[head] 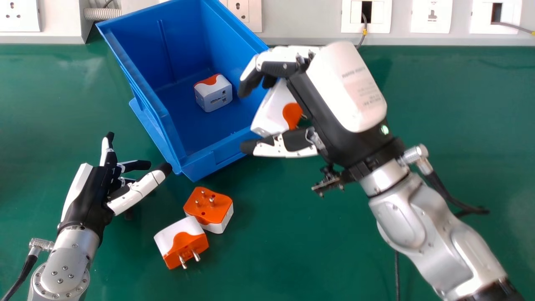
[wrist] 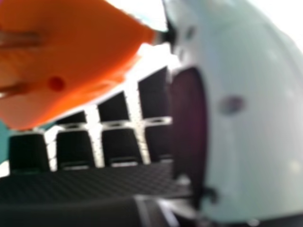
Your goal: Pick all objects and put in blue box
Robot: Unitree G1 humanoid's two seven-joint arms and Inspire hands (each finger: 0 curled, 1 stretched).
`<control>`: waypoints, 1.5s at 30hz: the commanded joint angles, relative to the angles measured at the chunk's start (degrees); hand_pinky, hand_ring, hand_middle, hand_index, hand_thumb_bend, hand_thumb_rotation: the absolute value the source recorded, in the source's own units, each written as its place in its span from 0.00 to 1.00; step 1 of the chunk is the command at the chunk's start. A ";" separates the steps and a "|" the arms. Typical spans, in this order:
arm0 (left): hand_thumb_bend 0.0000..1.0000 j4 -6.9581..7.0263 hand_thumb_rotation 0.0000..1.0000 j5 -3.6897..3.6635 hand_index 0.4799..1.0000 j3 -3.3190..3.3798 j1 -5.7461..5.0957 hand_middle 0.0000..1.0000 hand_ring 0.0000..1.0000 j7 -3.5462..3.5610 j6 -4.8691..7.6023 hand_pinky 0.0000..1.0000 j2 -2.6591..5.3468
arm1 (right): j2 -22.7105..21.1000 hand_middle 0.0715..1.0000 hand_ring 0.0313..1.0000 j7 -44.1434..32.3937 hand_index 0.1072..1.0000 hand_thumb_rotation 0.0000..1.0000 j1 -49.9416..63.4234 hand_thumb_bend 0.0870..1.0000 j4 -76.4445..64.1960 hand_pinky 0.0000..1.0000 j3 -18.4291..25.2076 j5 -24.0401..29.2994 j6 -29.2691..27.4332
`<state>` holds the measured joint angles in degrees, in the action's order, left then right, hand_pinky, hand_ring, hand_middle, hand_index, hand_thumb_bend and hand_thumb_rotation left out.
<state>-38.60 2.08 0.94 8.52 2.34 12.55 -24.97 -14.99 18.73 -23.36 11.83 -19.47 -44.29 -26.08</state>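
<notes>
The job looks about a quarter done: of 4 plug adapters in sight, 1 is home, a white adapter (head: 213,93) with an orange end, sitting on the floor of the blue box (head: 209,165). The right hand (head: 311,98) is above the box's right wall, its fingers and thumb closed around the held adapter (head: 271,110), which still has to move left, over the box's inside, before it is let go. That leaves 2 to fetch, both on the green surface (head: 292,259) just off the box's near corner: the upright adapter (head: 209,207), its orange pin face turned up, and, farther from the box, the sideways adapter (head: 179,242), its 2 visible pins aimed away from the box. All are chunky blocks, white-bodied with a wavy orange part. The left hand (head: 90,192) is left of the box's near corner, fingers loosely extended, holding nothing.
</notes>
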 commanded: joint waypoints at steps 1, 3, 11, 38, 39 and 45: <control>0.77 -4.34 0.54 1.94 0.71 -2.83 -3.58 0.79 0.65 2.92 -4.09 0.55 2.98 | 0.40 0.50 0.45 0.93 0.41 0.00 -4.29 0.45 1.83 0.37 -0.01 0.43 -1.50; 0.76 -4.69 0.54 2.15 0.71 -2.93 -3.39 0.79 0.65 2.82 -3.91 0.55 2.87 | 0.70 0.50 0.45 0.97 0.42 0.00 -6.69 0.45 4.77 0.36 -0.74 0.08 -2.18; 0.76 -7.19 0.54 3.03 0.71 -3.45 -2.23 0.78 0.65 2.57 -2.43 0.55 2.65 | 1.52 0.50 0.44 3.09 0.43 0.00 -14.55 0.45 15.12 0.36 -3.74 -2.47 -4.68; 0.76 -9.43 0.54 2.33 0.71 -3.15 -1.23 0.78 0.65 2.85 -1.21 0.55 3.32 | 10.19 0.51 0.47 23.99 0.42 0.00 -38.32 0.45 53.70 0.36 -16.49 -11.66 -3.74; 0.77 -9.52 0.54 2.35 0.71 -3.16 -1.20 0.78 0.65 2.87 -1.15 0.55 3.30 | 10.34 0.51 0.48 23.88 0.42 0.00 -38.40 0.45 53.81 0.36 -16.54 -11.56 -3.66; 0.77 -9.87 0.54 2.32 0.71 -3.10 -1.02 0.78 0.65 3.04 -1.01 0.55 3.12 | 11.69 0.51 0.48 25.07 0.42 0.00 -39.40 0.45 54.89 0.36 -17.75 -11.84 -2.22</control>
<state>-43.82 2.20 0.88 11.66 2.29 15.78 -25.09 -3.83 42.07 -59.39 67.14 -37.13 -56.76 -28.76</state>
